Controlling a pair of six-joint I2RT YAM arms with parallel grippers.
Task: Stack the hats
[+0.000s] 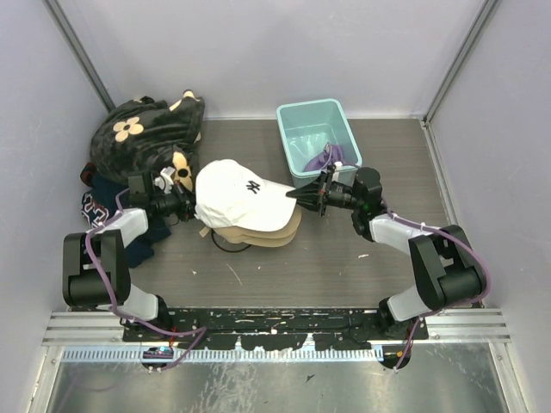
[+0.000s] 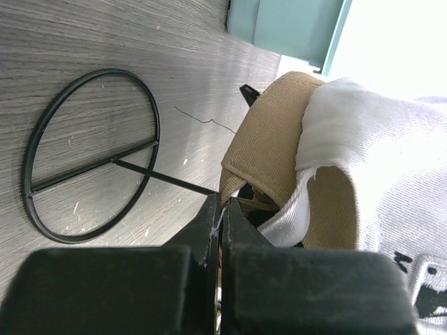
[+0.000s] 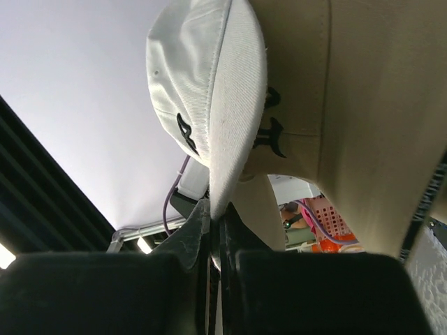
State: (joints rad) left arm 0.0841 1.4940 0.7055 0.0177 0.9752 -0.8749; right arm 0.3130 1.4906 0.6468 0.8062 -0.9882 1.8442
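You've got the white cap (image 1: 237,194) over the tan cap (image 1: 258,237) on the desk (image 1: 344,254), right fingers (image 3: 192,234) pinching its brim, left fingers (image 2: 204,227) pressed together behind it, purple cap (image 1: 320,160) waiting in the bin (image 1: 310,107).

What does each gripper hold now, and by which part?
Right gripper pinches the white cap by its brim edge. Left gripper is shut at the back of the tan cap; hold unclear.

The white cap (image 1: 237,194) is matt ribbed twill, the tan cap (image 2: 269,139) plain woven canvas. The table (image 1: 344,258) looks matt grey woodgrain, the bin (image 1: 310,105) smooth plastic.
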